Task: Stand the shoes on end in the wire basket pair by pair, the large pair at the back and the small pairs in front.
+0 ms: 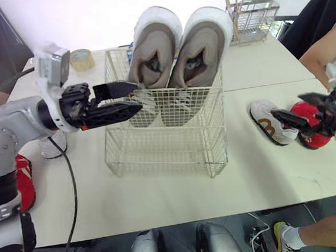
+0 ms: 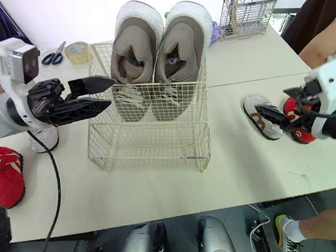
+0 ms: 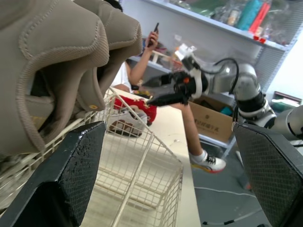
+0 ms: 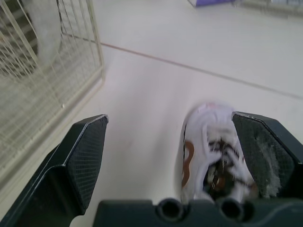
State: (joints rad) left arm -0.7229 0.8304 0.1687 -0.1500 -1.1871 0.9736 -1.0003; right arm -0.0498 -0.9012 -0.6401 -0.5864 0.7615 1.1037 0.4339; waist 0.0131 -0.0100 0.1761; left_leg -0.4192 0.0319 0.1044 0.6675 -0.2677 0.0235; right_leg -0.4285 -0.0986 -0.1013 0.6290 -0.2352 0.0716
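Favour the right pincer point(image 4: 168, 120) (wide open, empty) for the small white shoe point(image 1: 268, 123) just ahead, lying roughly near-to-far, not the left pincer point(image 1: 136, 97), likewise open and empty, well apart by the wire basket point(image 1: 158, 152).

1. Wire basket point(image 1: 166, 153): cream, rectangular, upright mid-table point(image 1: 163, 195).
2. Large pair point(image 1: 155, 47): grey-beige, white soles, stood on end side by side at the basket's back, openings toward the camera.
3. Small white shoe point(image 1: 267, 122), brown mark, lies right of the basket, just beside a small red shoe point(image 1: 312, 131).
4. Second red shoe point(image 2: 5, 174) at the table's left edge; the white object point(image 2: 43, 140) near it is possibly another shoe, partly hidden.
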